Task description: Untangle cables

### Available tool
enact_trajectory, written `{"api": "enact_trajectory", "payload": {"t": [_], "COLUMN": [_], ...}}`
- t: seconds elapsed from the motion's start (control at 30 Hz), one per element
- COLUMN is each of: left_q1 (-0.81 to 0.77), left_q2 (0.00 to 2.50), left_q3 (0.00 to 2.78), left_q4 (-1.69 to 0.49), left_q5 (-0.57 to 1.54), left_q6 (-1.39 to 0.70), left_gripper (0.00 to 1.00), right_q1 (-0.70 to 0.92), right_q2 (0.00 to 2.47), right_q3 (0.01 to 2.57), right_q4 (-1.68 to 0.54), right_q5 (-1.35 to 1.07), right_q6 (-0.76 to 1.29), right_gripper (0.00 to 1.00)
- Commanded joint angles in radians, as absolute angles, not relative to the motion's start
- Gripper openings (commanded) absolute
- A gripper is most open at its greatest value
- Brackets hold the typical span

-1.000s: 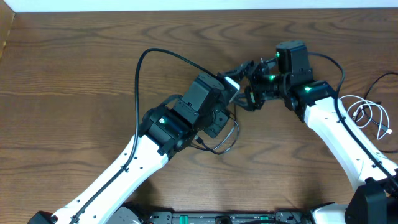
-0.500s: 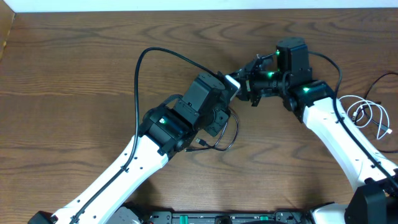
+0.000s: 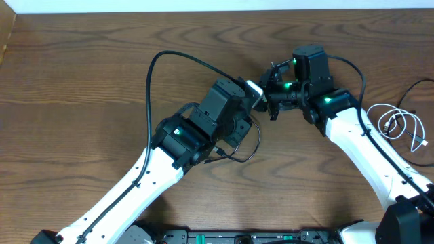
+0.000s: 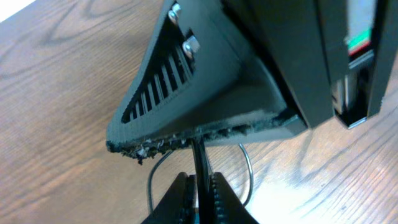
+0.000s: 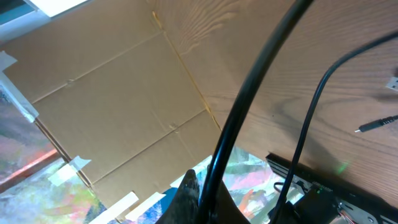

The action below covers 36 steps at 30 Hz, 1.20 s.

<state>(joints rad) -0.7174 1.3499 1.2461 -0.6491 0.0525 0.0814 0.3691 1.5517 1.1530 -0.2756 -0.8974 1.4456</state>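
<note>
**Item: cables, qty 3 seen.**

1. black cord (image 4: 199, 158): thin, matte. Loc.: approx. centre of the worktop (image 3: 81, 81), under the L wrist. Left-wrist view: one strand runs straight up out of the fingers, and a slack loop (image 3: 252, 146) sags beside it on the wood. Overhead: the loop curls out from beneath the wrist, and its small plug end (image 3: 220, 153) lies at the side toward the near edge.
2. white cord (image 3: 400, 122): thin, coiled in loose loops. Lies flat at the R edge of the worktop, well apart from item 1. No gripper touches it.
3. second black cord (image 3: 410, 91): thin, arcs across the white coil at the R edge. Whether the two are linked cannot be told.

Also, right-wrist view: a thin black lead with a slim metal tip (image 5: 376, 126) and a small pale plug (image 5: 392, 84) on the wood. Which cord each belongs to: n/k.

**Grippers**
- left gripper (image 4: 199, 190): fingers closed tight, item 1 pinched between the pads.
- right gripper (image 3: 271, 103): just beside the L one, nose to nose. A black line passes between its fingers. It is clamped, the fingers shut.

**Misc.**
- thick black wire (image 3: 163, 61): arches off the left arm (image 3: 135, 176) toward the far edge. Robot fitting, not stock.
- cardboard panel (image 5: 112, 112): taped, seen in the right-wrist view beyond the worktop.
</note>
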Motion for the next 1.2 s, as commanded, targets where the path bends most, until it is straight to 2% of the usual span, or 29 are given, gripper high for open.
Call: {"api": "enact_trajectory", "payload": {"t": [0.0, 0.03, 0.1, 0.37, 0.5, 0.63, 0.77, 1.0, 1.17], "left_q1": [-0.719, -0.719, -0.719, -0.672, -0.609, -0.558, -0.543, -0.544, -0.544], "left_q2": [1.339, 1.339, 1.339, 1.339, 1.339, 1.339, 1.339, 1.339, 1.341], "left_q3": [1.262, 1.262, 1.262, 1.262, 1.262, 1.262, 1.262, 1.25, 1.248], "left_q4": [-0.673, -0.682, -0.698, -0.702, -0.723, -0.765, -0.81, -0.845, -0.847], "left_q5": [0.036, 0.03, -0.01, -0.065, -0.064, -0.054, -0.053, -0.053, -0.052], "left_q6": [0.093, 0.093, 0.092, -0.022, -0.105, -0.145, -0.144, -0.145, -0.145], "left_gripper": [0.38, 0.46, 0.55, 0.6, 0.66, 0.66, 0.66, 0.66, 0.65], "right_q1": [0.374, 0.374, 0.374, 0.375, 0.376, 0.375, 0.357, 0.272, 0.14], "right_q2": [1.556, 1.556, 1.556, 1.556, 1.556, 1.555, 1.529, 1.387, 1.296], "right_q3": [1.163, 1.163, 1.163, 1.163, 1.163, 1.163, 1.168, 1.262, 1.335], "right_q4": [-0.285, -0.286, -0.299, -0.448, -0.439, -0.434, -0.435, -0.43, -0.42], "right_q5": [-0.869, -0.849, -0.783, -0.44, -0.39, -0.346, -0.138, 0.324, 0.384], "right_q6": [1.401, 1.377, 1.28, 0.92, 0.587, 0.28, 0.086, -0.104, -0.178], "right_gripper": [0.01, 0.01, 0.01, 0.01, 0.01, 0.01, 0.01, 0.01, 0.01]}}
